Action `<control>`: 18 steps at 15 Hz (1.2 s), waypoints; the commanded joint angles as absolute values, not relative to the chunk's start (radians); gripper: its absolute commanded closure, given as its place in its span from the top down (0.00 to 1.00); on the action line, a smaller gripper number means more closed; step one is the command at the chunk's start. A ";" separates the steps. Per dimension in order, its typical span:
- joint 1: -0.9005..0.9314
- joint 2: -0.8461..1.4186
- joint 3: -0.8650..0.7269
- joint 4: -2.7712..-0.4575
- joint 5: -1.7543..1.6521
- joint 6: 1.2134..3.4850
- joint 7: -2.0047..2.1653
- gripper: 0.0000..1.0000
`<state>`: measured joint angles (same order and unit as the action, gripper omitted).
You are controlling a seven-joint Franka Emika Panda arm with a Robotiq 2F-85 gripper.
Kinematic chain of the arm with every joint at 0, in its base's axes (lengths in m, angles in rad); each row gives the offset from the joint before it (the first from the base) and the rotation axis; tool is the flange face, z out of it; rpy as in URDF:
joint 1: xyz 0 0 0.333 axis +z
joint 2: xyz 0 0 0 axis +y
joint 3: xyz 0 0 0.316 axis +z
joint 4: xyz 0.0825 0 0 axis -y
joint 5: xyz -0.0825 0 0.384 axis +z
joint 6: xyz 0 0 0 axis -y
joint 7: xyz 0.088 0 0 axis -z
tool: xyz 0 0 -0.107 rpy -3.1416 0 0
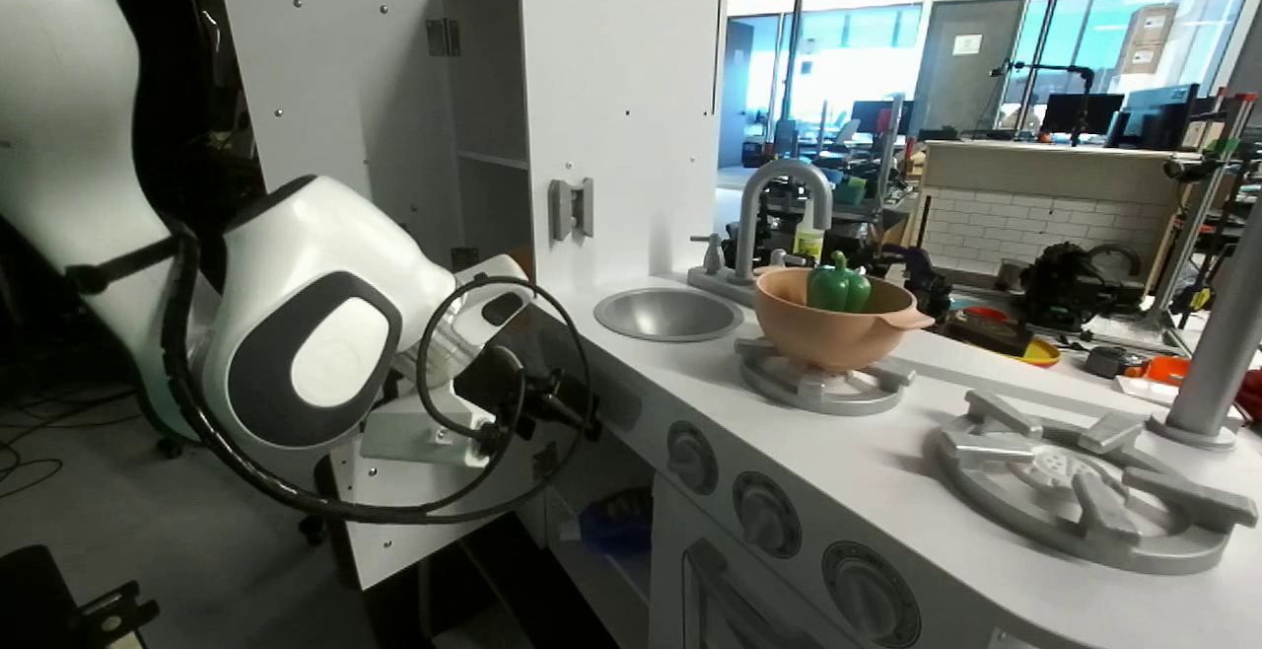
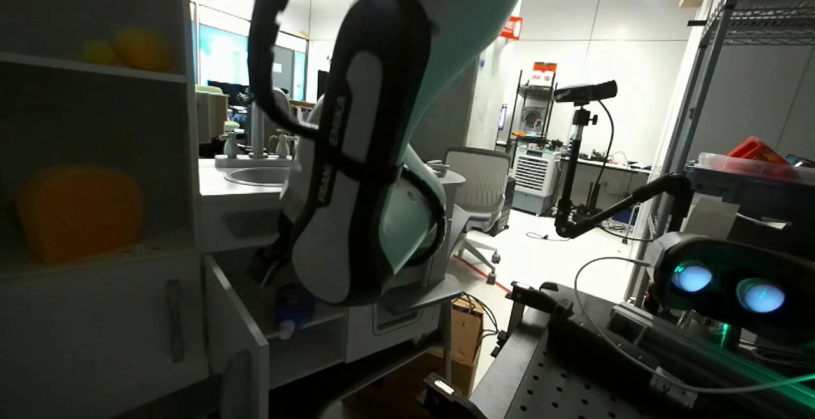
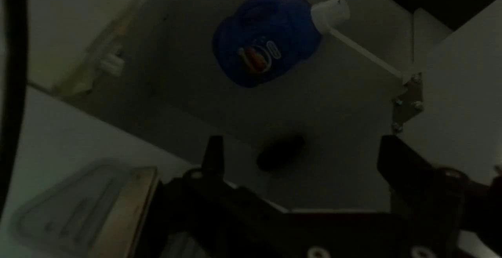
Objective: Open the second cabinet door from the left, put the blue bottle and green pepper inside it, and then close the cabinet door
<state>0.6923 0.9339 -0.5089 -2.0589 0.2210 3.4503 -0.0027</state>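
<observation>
One bottle (image 3: pixel 266 40), one pepper (image 1: pixel 838 290)

Up on a grey burner (image 1: pixel 813 395) sat the tan bowl (image 1: pixel 813 341), the tap (image 1: pixel 747 225) arching behind the round sink (image 1: pixel 668 318), while in an exterior view an orange block (image 2: pixel 79 215) stood beneath a shelf (image 2: pixel 70 65) carrying two yellow things (image 2: pixel 144 49)!

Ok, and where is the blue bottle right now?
In the wrist view, the blue bottle lies at the upper middle, up and left of the metal hinge, on the lower cabinet's shelf with its white cap jutting past the front edge.
</observation>
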 commanded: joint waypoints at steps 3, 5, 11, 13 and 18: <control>0.694 0.583 -0.574 -2.248 0.132 3.240 -0.126 1.00; 0.695 0.482 -0.619 -2.252 0.065 3.110 -0.134 1.00; 0.594 0.241 -0.619 -2.101 -0.103 2.653 -0.227 1.00; 0.551 0.234 -0.605 -2.000 -0.046 2.488 -0.346 1.00; 0.248 0.298 -0.343 -1.676 -0.073 2.083 -0.436 1.00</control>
<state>0.4427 0.2406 -0.5235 -1.8709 -0.0356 2.2781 -0.4201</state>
